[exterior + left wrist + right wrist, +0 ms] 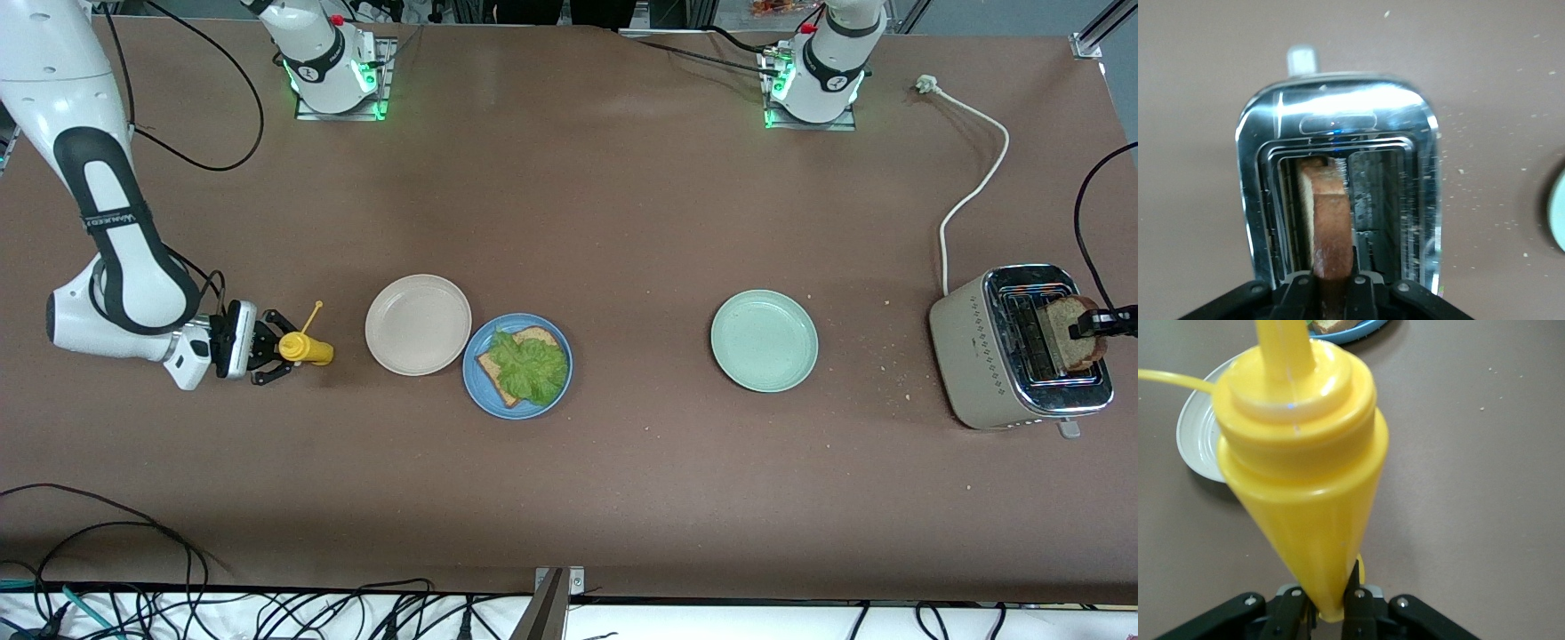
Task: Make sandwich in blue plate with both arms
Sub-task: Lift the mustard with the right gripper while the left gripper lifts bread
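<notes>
The blue plate (pixel 480 384) holds one toasted bread slice (pixel 537 336) with a ruffled green lettuce leaf (pixel 531 365) on top. A second bread slice (pixel 1073 338) stands partly out of a slot of the toaster (pixel 978 342). My left gripper (pixel 1101 324) is shut on its top edge. The left wrist view shows the slice (pixel 1330 223) edge-on between the fingers of my left gripper (pixel 1333 293). My right gripper (pixel 269 348) is shut on a yellow squeeze bottle (pixel 308 349), held sideways low over the table beside the beige plate. The right wrist view shows the bottle (pixel 1301 473) in my right gripper (pixel 1331 608).
A beige plate (pixel 418 324) touches the blue plate on the side toward the right arm's end. A pale mint-green plate (pixel 764 340) lies between the blue plate and the toaster. The toaster's white cord (pixel 973 191) runs toward the left arm's base. Crumbs lie round the toaster.
</notes>
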